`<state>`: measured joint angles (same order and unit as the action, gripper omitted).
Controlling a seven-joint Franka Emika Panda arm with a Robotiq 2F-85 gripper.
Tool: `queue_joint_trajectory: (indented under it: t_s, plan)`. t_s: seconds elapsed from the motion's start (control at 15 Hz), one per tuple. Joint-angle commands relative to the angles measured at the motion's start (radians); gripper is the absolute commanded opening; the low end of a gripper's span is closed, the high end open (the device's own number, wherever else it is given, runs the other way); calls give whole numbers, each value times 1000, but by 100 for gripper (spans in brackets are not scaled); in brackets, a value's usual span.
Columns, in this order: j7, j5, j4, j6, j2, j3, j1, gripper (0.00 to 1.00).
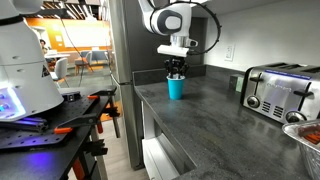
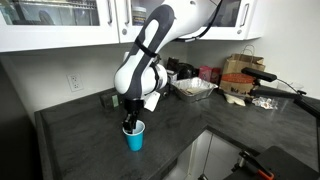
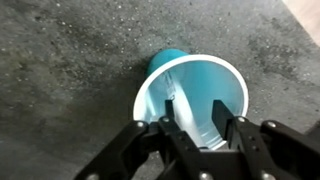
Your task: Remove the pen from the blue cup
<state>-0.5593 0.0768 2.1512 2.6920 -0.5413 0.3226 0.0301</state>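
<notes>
The blue cup stands upright on the dark grey counter near its end, and shows in both exterior views. My gripper hangs directly above it, fingertips at the rim. In the wrist view I look down into the cup. The two black fingers are apart over its opening, so the gripper is open and holds nothing. A slim pale pen leans inside the cup against the left inner wall, partly blurred. The fingers do not touch it.
A chrome toaster stands on the counter against the wall, with a silver foil tray in front of it. A brown bag and other items sit further along the counter. The counter edge drops off beside the cup.
</notes>
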Motion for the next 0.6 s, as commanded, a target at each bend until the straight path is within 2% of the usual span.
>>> queue_joint_trajectory:
  t_s: [0.0, 0.07, 0.13, 0.27, 0.53]
  plan:
    - [-5, 30, -30, -4, -17, -4, 15, 40]
    - [-8, 29, -37, -8, -21, 1, 14, 21]
    - [-8, 32, -40, -6, -22, 2, 14, 19]
    - [-8, 32, -45, -9, -20, 4, 14, 2]
    - [-14, 20, -40, -38, 4, 14, 1, 6]
